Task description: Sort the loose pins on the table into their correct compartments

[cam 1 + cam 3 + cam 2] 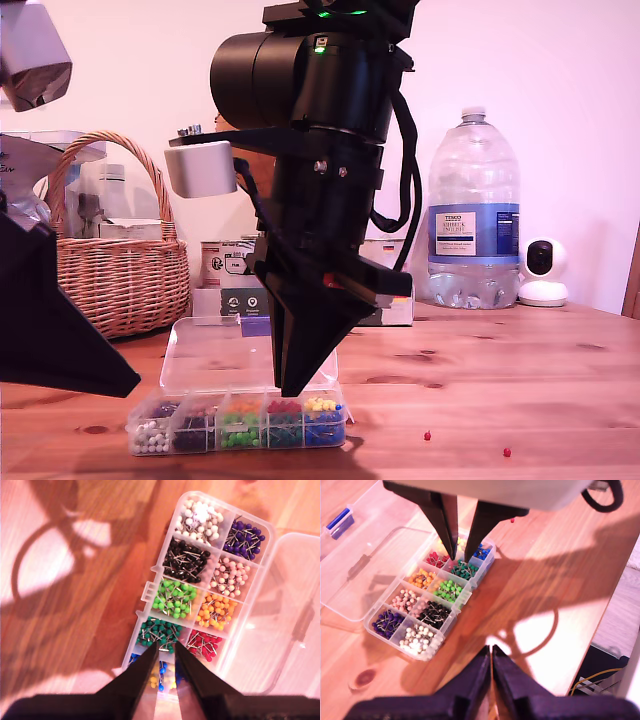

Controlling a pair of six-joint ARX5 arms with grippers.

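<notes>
- Our second gripper (166,650) hangs nose-down over the end of the open box (240,443) that lies toward the exterior view's right. Its arm stands near upright in the middle of that view.
- Its jaws are parted by a narrow gap, the tips just above the dark green and blue sections. We see nothing held between them.
- Our first gripper (491,652) is at the exterior view's left, off the box, slanting down over bare table (520,370). Its jaws are pressed together to a thin slit, with nothing in them.
- Hard to read: in the exterior view the first arm is cut off by the frame and shows only as a black wedge. The second gripper's fingers cover part of the blue and yellow sections in its own wrist view.
- The box has two rows of five sections — white, black, light green, dark green and blue in one, purple, pink, orange, red and yellow in the other. Each holds pins of its one colour, but for some blue pins among the yellow.
- The clear lid (215,350) stands open, tilted up behind the box.
- Loose pins: two red dots (427,436) on the table, toward the exterior view's right of the box and well apart from it.
- Behind stand a wicker basket (120,280) and a water bottle (473,220).
</notes>
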